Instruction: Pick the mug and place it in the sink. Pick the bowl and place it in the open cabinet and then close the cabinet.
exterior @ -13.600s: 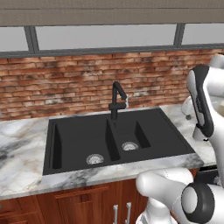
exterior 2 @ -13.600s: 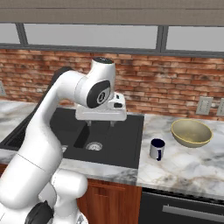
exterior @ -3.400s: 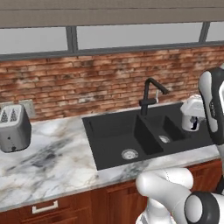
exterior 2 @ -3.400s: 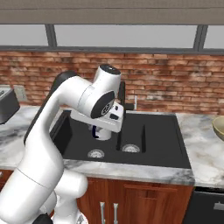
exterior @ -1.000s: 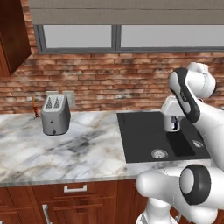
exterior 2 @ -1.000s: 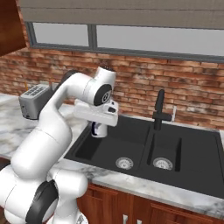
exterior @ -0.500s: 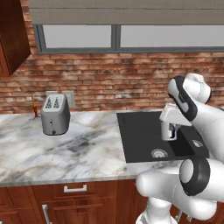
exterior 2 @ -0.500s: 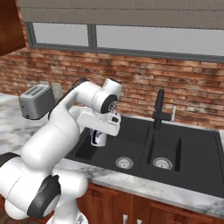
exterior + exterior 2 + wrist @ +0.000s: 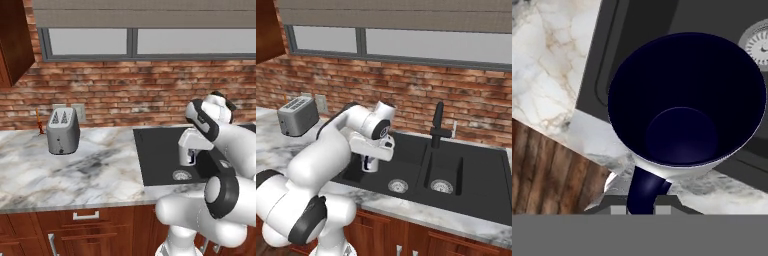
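Mug is held in my end effector, fingers clamped at its dark handle, upright, dark inside facing the hand camera. It hangs above the left basin of the black sink, near the basin's left wall, with the silver drain to its right. A toaster stands on the marble desk, well apart from the sink.

Even, bright, rendered light falls from above across both base views, with soft shading on the grey-veined white marble counter and little glare on the matte black rectangular sink. The silver boxy toaster casts a faint shadow toward 6 o'clock. In the hand view the dark inside of the small white cylindrical mug reads deep navy, and the edges look soft and pixelated.
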